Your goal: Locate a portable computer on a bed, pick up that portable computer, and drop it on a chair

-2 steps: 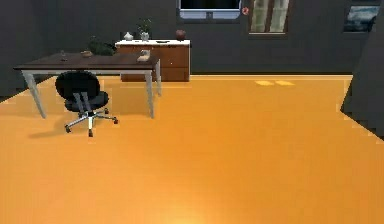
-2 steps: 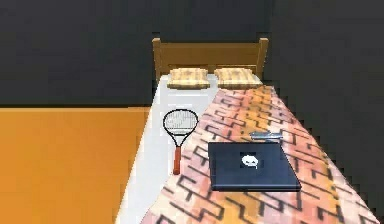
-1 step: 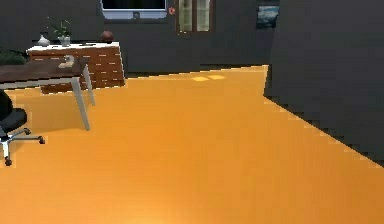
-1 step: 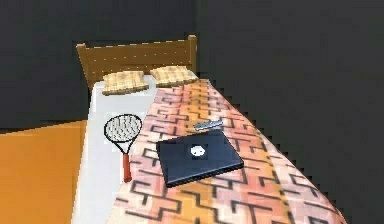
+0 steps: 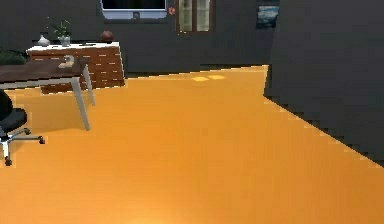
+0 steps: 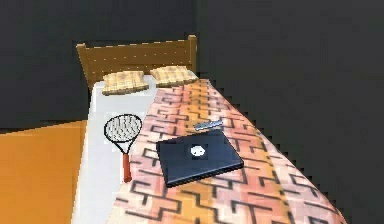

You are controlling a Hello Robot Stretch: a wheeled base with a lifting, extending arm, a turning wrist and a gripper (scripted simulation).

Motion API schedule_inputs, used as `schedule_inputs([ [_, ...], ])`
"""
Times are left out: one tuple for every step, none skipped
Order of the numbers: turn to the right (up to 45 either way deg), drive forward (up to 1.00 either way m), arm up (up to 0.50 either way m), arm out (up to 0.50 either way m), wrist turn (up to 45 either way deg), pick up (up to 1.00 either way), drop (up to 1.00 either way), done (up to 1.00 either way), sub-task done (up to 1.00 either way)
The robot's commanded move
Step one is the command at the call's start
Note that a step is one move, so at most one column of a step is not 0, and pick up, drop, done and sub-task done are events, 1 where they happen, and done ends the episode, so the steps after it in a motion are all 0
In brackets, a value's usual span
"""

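- Arm side view, starting at the left: a tennis racket [image 6: 123, 130] lies on the white sheet [image 6: 93, 165], near the laptop [image 6: 198, 158]. A reach that strays that way would likely snag its frame.
- The laptop itself lies flat in the middle of the bed [image 6: 135, 55], on the patterned blanket [image 6: 262, 190], well down from the pillows [image 6: 150, 78].
- I'd worry most about the grasp: a thin slab on soft bedding offers little edge, so it may slide or tip out.
- Just past its far edge is a small grey thing [image 6: 208, 124]; overshooting could knock it.
- Further right the blanket falls away, and a sideways shove might send the laptop over.
- I cannot tell how the gripper stands, nor whether it carries anything.
- Forward view: the office chair [image 5: 12, 125] sits at the far left beside a desk [image 5: 45, 72]. It looks wheeled, so a bump may roll it, and a wide load could clip the desk leg.
- The laptop looks closed, near-black and rectangular. It has a pale round mark on its lid and is set slightly askew.
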Motion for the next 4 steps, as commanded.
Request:
schedule_inputs([
  [0.0, 0.00, 0.18, 0.00, 0.0, 0.00, 0.00, 0.00, 0.00],
  [0.0, 0.00, 0.00, 0.38, 0.0, 0.00, 0.00, 0.00, 0.00],
  [0.0, 0.00, 0.00, 0.00, 45.0, 0.00, 0.00, 0.00, 0.00],
  [0.0, 0.00, 0.00, 0.00, 45.0, 0.00, 0.00, 0.00, 0.00],
])
